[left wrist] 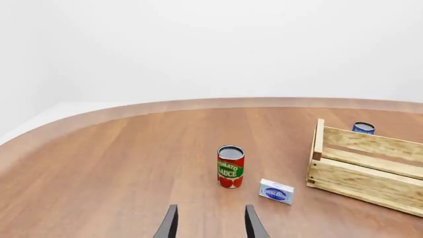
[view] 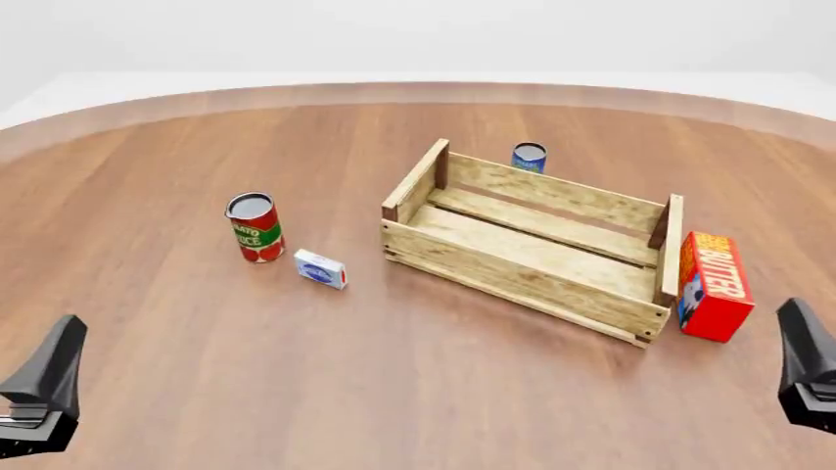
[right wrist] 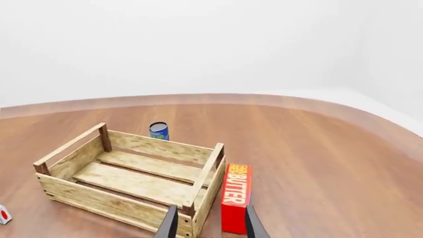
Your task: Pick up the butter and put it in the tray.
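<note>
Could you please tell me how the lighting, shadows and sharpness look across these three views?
Front view: flat, even light, only faint contact shadows under the tray and butter; everything sharp. Left wrist view: no glare on the table, the tomato sauce can label crisp. Right wrist view: equally sharp, with the butter lettering readable between the open right gripper fingers.
</note>
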### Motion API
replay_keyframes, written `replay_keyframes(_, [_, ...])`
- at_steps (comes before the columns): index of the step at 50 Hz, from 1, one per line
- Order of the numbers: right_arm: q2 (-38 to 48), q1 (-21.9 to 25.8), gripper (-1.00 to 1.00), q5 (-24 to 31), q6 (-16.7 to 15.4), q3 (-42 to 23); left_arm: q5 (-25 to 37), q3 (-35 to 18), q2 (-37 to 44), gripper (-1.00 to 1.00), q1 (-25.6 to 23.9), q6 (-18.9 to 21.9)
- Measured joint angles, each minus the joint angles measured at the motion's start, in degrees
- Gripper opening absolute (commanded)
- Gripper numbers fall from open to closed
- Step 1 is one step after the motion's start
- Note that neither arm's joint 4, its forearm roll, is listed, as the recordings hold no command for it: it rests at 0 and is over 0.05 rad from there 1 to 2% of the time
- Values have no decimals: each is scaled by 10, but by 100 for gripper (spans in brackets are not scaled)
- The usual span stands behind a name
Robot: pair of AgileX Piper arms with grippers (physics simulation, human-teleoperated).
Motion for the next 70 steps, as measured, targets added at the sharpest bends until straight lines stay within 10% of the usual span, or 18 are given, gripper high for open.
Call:
replay_keyframes(29, [68, -61, 100, -43, -14, 3, 0, 0, 0, 100, 0, 0])
replay_keyframes(70, [280, -78, 100, -242, -24, 32, 0, 0, 0, 100, 0, 0])
